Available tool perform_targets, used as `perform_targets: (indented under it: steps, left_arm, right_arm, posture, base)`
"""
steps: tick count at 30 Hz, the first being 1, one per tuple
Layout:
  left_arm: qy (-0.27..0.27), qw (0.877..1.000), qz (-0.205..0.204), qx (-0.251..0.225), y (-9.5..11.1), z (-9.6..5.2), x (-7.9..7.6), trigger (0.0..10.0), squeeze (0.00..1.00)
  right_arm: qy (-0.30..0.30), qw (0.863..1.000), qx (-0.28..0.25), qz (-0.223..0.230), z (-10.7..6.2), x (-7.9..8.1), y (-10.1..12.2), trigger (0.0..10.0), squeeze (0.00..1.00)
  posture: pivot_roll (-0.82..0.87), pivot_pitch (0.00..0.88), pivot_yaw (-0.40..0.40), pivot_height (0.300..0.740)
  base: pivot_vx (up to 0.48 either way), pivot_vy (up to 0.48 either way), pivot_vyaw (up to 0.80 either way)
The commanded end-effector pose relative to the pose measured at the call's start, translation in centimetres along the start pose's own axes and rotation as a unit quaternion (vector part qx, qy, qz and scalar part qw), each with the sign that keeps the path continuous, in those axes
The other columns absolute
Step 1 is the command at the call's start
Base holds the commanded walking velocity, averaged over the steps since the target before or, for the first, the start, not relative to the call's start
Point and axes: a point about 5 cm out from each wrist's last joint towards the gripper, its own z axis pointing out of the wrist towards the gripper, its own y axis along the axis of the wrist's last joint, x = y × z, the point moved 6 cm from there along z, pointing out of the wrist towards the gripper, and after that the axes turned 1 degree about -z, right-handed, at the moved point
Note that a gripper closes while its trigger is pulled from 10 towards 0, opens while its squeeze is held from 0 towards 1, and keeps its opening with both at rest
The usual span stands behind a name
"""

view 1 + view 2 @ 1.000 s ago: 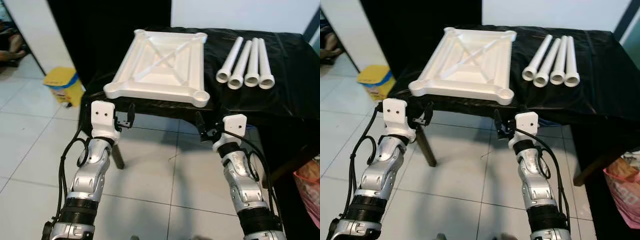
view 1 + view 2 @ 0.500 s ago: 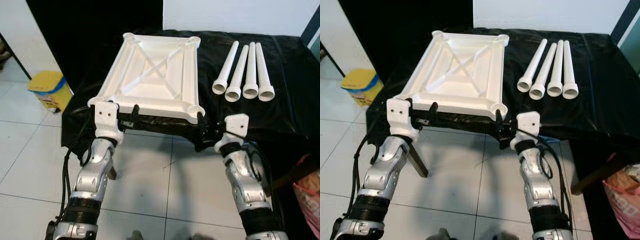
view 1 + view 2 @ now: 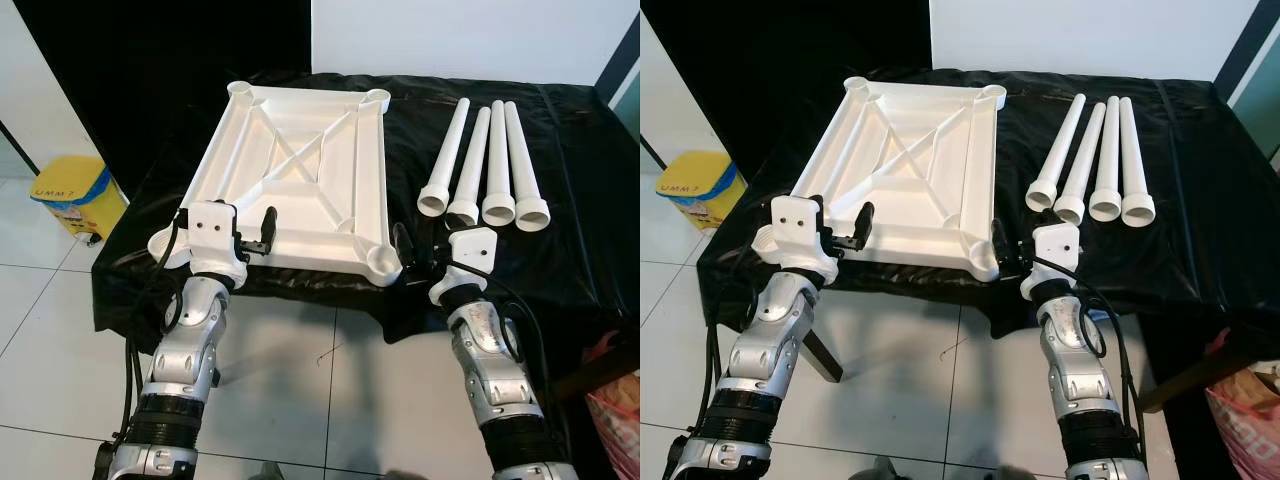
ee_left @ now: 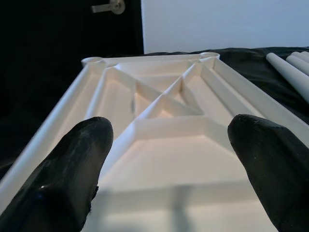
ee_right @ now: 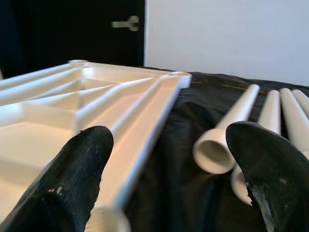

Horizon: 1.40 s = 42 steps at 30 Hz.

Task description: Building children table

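Note:
A white tabletop lies upside down on the black-draped table, showing its crossed ribs and a round socket at each corner. Several white tube legs lie side by side to its right, flared ends toward me. My left gripper is open, and its fingers reach over the tabletop's near edge toward the left corner. My right gripper is open too, beside the near right corner socket. In the right wrist view it looks between the tabletop rim and the nearest leg.
White floor tiles lie under my arms, in front of the table. A yellow bin stands on the floor at the left. A bag sits low at the right. A black door and a white wall are behind the table.
The view has closed in on the table as I stepped forward. Both open grippers, earlier in front of the table edge, now reach the tabletop's near edge.

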Motion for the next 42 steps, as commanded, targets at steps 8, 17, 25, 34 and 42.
perform_targets:
  steps: [8,17,25,34,42]
  left_arm:
    - [-0.005,1.000,-0.001,0.000,0.0,0.2,-0.5,10.0,0.00]
    - [-0.001,1.000,0.000,-0.001,-0.1,0.2,-0.3,10.0,0.00]
    - [-0.008,1.000,-0.002,0.001,-0.4,0.1,-0.8,10.0,0.00]
    - [-0.003,1.000,-0.021,0.017,-1.0,0.0,-0.5,10.0,0.00]
    - [-0.005,1.000,-0.019,0.018,-1.0,0.0,-0.4,10.0,0.00]
  right_arm:
    - [-0.002,1.000,0.007,-0.003,0.2,-0.4,-0.4,10.0,0.00]
    - [0.001,1.000,0.004,-0.003,0.4,-0.3,-0.3,10.0,0.00]
    - [0.002,1.000,0.006,-0.002,0.3,-0.3,-0.4,10.0,0.00]
    - [-0.004,1.000,0.010,-0.001,-0.1,-0.5,-0.7,10.0,0.00]
    - [-0.012,1.000,0.011,-0.002,-0.2,-0.8,-0.7,10.0,0.00]
  posture:
    - [0.02,0.031,-0.016,0.740]
    - [0.02,0.022,-0.017,0.740]
    - [0.01,0.020,-0.015,0.740]
    - [0.01,0.029,-0.007,0.740]
    - [0.00,0.039,0.001,0.740]
  base:
    - [0.288,0.000,0.00]
    - [0.286,0.000,0.00]
    - [0.032,0.000,0.00]
    - [0.000,0.274,0.00]
    - [0.000,0.423,0.00]
